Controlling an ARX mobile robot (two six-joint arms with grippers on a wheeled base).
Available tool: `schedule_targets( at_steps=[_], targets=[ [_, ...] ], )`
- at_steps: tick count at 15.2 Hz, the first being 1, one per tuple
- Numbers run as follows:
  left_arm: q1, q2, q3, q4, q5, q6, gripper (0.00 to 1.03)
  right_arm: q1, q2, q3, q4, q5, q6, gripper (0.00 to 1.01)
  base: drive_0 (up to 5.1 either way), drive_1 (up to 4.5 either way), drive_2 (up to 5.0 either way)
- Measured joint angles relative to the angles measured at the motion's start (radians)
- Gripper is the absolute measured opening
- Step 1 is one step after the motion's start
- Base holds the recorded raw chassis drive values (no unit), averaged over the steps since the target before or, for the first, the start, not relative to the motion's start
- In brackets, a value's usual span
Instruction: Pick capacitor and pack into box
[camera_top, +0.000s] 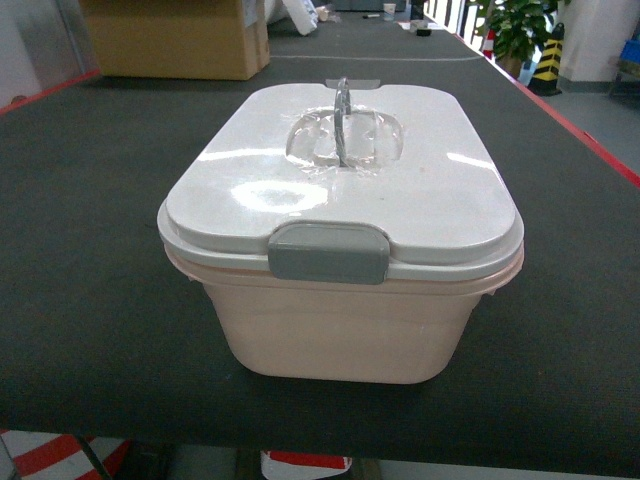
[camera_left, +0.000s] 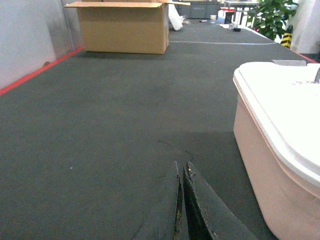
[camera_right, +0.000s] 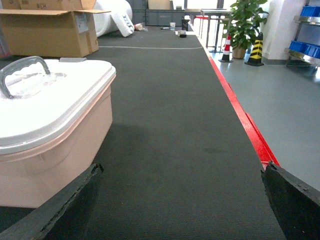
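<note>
Head view: I see the box (camera_top: 340, 310) sitting in the middle of the dark mat (camera_top: 90, 260), its white lid (camera_top: 340, 180) on, the grey latch (camera_top: 327, 252) facing me and the clear handle (camera_top: 341, 130) standing upright on top. A brown carton (camera_top: 175, 38) stands far left, a potted plant (camera_top: 517, 28) far right. Neither arm shows here, and I see no capacitor.

Left wrist view: my left gripper (camera_left: 181, 200) rests low over the mat (camera_left: 100, 125), fingers pressed together with only a thin slit between them, nothing held. The box (camera_left: 260, 165) is just to its right, apart from it. The carton (camera_left: 122, 27) stands far off.

Right wrist view: my right gripper (camera_right: 182, 200) is spread wide, one finger (camera_right: 65, 205) at each lower corner, empty. The box (camera_right: 55, 145) sits near left, close to the left finger. The mat's red edge (camera_right: 240, 115) runs along the right.
</note>
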Motion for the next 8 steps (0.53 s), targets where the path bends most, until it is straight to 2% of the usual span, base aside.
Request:
schedule_targets(
  at_steps=[2, 3, 4, 5, 6, 8],
  targets=[
    [0.026, -0.047, -0.053, 0.027, 0.032, 0.0, 0.02, 0.0, 0.0, 0.0, 0.0, 0.0, 0.0, 0.98, 0.0, 0.0, 0.0],
    [0.034, -0.073, -0.073, -0.018, 0.042, 0.0, 0.02, 0.0, 0.0, 0.0, 0.0, 0.0, 0.0, 0.98, 0.0, 0.0, 0.0],
    [0.077, -0.113, -0.083, -0.054, 0.101, 0.0, 0.02, 0.0, 0.0, 0.0, 0.0, 0.0, 0.0, 0.98, 0.0, 0.0, 0.0],
    [0.121, -0.156, -0.083, -0.08, 0.122, 0.0, 0.02, 0.0, 0.0, 0.0, 0.0, 0.0, 0.0, 0.98, 0.0, 0.0, 0.0],
    [0.133, -0.209, -0.084, -0.116, 0.117, -0.002, 0.02, 0.0, 0.0, 0.0, 0.0, 0.0, 0.0, 0.98, 0.0, 0.0, 0.0],
    [0.124, -0.281, -0.084, -0.18, 0.132, -0.002, 0.02, 0.0, 0.0, 0.0, 0.002, 0.0, 0.0, 0.98, 0.0, 0.0, 0.0]
  ],
)
